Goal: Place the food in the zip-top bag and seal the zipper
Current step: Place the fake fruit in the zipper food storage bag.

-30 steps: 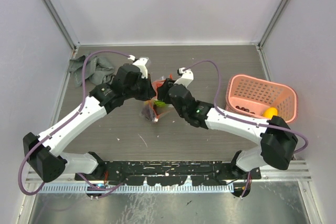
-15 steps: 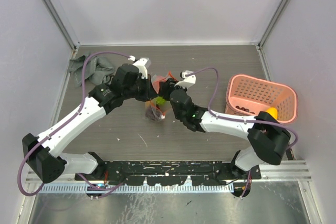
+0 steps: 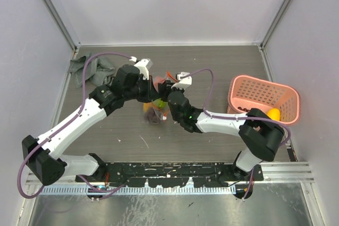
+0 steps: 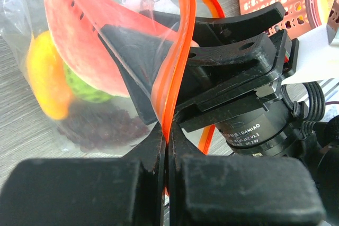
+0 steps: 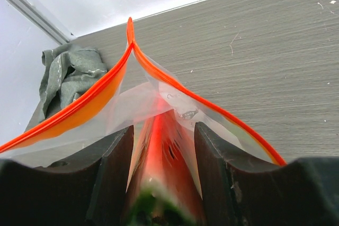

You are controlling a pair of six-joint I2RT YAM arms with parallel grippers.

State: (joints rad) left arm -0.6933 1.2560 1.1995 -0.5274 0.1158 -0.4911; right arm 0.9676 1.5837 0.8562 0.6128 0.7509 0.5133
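The zip-top bag (image 3: 154, 110) hangs just above the table centre, its mouth held open. My left gripper (image 4: 166, 130) is shut on the red-orange zipper (image 4: 183, 41) at one edge. Through the clear film I see food: an orange-yellow piece (image 4: 45, 78), a bumpy green fruit (image 4: 87, 88) and dark purple grapes (image 4: 100, 128). My right gripper (image 5: 163, 130) reaches into the mouth between the two zipper strips (image 5: 159, 75), with the red watermelon slice (image 5: 164, 157) between its fingers. The slice (image 4: 79, 41) sits in the upper part of the bag.
A pink lattice basket (image 3: 263, 99) stands at the right, with a yellow piece (image 3: 273, 114) and something dark inside. A grey cloth (image 3: 95, 70) lies bunched at the back left corner. Both arms meet over the table's middle.
My right arm has swung left and pushed the watermelon slice further into the bag. The bag has stayed in about the same place. The left gripper has kept its hold.
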